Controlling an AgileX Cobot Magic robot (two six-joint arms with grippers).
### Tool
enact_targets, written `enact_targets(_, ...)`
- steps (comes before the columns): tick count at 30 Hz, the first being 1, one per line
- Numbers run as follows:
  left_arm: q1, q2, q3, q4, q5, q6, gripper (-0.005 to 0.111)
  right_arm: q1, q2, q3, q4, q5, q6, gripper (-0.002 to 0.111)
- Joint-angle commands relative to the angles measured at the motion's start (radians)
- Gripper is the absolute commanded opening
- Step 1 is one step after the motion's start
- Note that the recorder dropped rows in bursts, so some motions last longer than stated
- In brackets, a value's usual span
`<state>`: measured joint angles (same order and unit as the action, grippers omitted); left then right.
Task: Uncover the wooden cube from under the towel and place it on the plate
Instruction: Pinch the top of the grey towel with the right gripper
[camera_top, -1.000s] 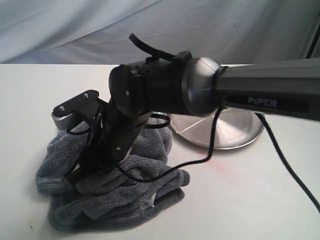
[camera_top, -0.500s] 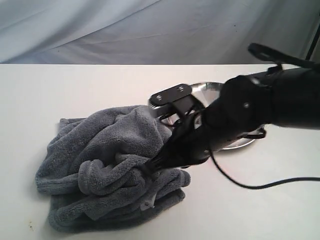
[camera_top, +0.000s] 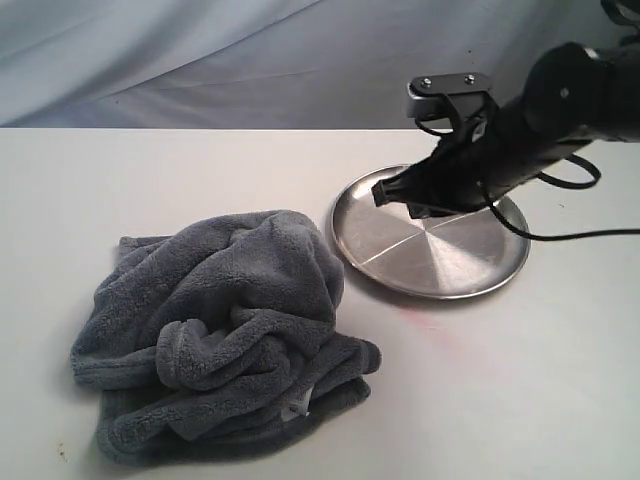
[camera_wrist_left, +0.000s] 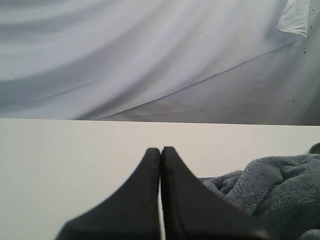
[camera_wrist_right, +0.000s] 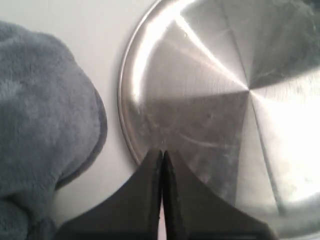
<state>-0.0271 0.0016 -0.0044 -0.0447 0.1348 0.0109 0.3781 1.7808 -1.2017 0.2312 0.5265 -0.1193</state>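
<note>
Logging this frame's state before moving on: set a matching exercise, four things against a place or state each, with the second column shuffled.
1. towel
2. plate
3. right hand
4. left hand

A. shut, tips above shiny metal
B. bunched in a heap on the table
C. shut, out of the exterior view
D. bare, nothing on it

Pairs: 1-B; 2-D; 3-A; 4-C

The right arm (camera_top: 570, 95) is extended from the right side, with the wrist bent downward. The right gripper (camera_top: 383, 190) is held empty, its fingers pressed together. The left gripper (camera_wrist_left: 160, 150) is likewise seen closed on nothing.
</note>
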Motion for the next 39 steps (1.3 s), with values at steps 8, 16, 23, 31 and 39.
enact_targets(8, -0.001, -0.002, 0.004, 0.001, -0.002, -0.002, 0.001, 0.085, 0.241, -0.427, -0.016, 0.233, 0.0, 0.0)
enact_targets(16, -0.001, -0.002, 0.004, 0.001, -0.002, -0.002, 0.001, 0.214, 0.325, -0.605, -0.014, 0.271, 0.009, 0.0)
enact_targets(23, -0.001, -0.002, 0.004, 0.001, -0.002, 0.0, 0.001, 0.349, 0.329, -0.619, -0.035, 0.287, 0.009, 0.0)
enact_targets(31, -0.001, -0.002, 0.004, 0.001, -0.002, 0.0, 0.001, 0.431, 0.127, -0.263, -0.075, 0.064, 0.023, 0.0)
enact_targets(39, -0.001, -0.002, 0.004, 0.001, -0.002, -0.003, 0.001, 0.368, -0.063, 0.081, -0.075, -0.248, 0.084, 0.0)
